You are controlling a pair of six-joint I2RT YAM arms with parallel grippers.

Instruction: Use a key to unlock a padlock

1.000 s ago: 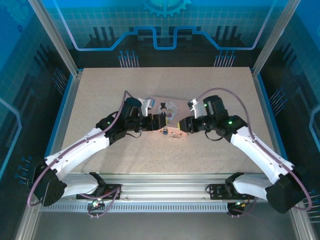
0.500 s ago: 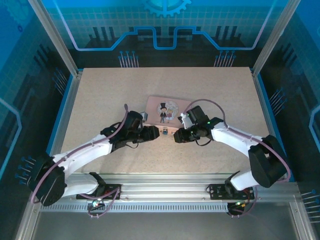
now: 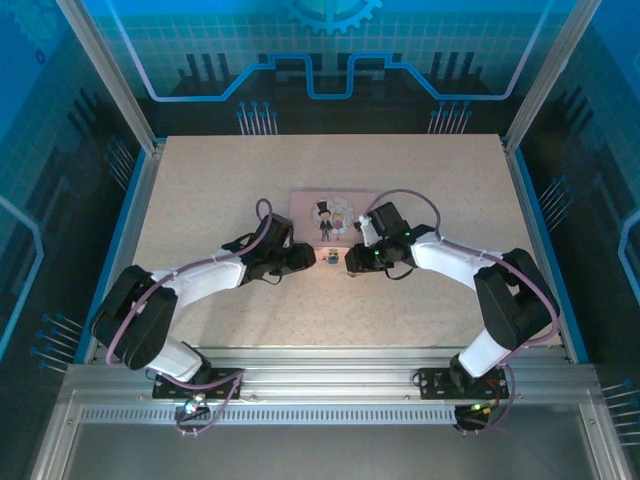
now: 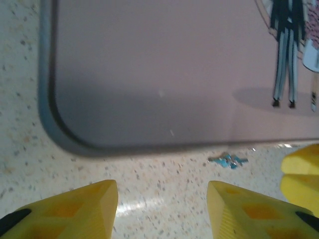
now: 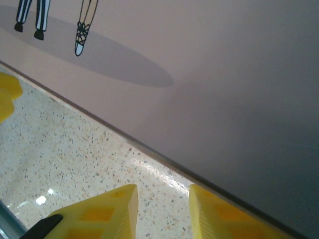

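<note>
Tiny teal-blue padlock with dark metal parts (image 3: 331, 257) lies on the speckled beige tabletop (image 3: 200, 200), just off the near long edge of the pink rectangular tin with a cartoon couple (image 3: 335, 213), apart from it by a thin strip of table.

Left gripper (image 3: 305, 258) sits at the same near edge of the tin, on the padlock's left. Its yellow fingers (image 4: 79, 211) are spread with only bare table between them, gripping nothing. In the left wrist view the padlock (image 4: 228, 160) is outside that gap, ahead of the right-hand finger and nearer the tin (image 4: 174, 74).

Right gripper (image 3: 350, 262) is at the tin's near edge on the padlock's other side. Its fingers (image 5: 107, 211) are slightly parted and empty, pointing at the tin's rim (image 5: 224, 74). The padlock lies between the two grippers, held by neither.
</note>
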